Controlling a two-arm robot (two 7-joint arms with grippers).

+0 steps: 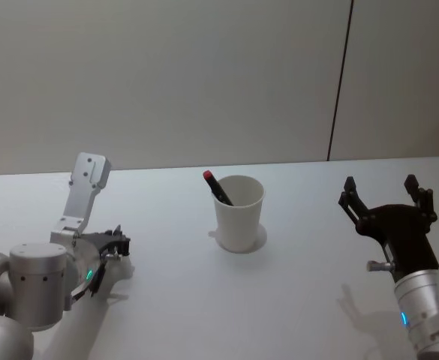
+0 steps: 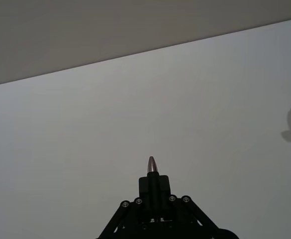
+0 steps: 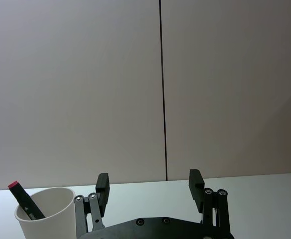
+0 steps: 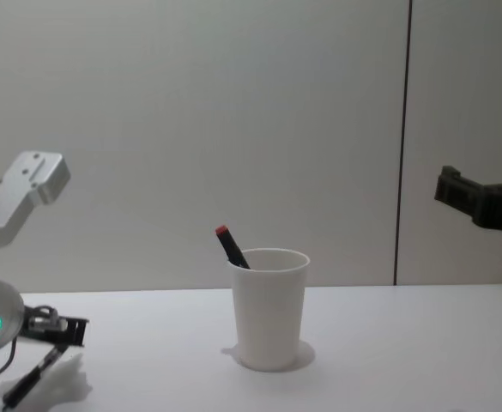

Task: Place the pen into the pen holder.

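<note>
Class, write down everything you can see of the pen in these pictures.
The pen is a slim dark stick with a silvery pointed tip, plastic by its look. It is held tilted in the left gripper, outside the white paper cup, at the robot's left side. It doesn't touch the cup: the open right gripper hangs off to the right, and the left gripper sits low at the left.
</note>
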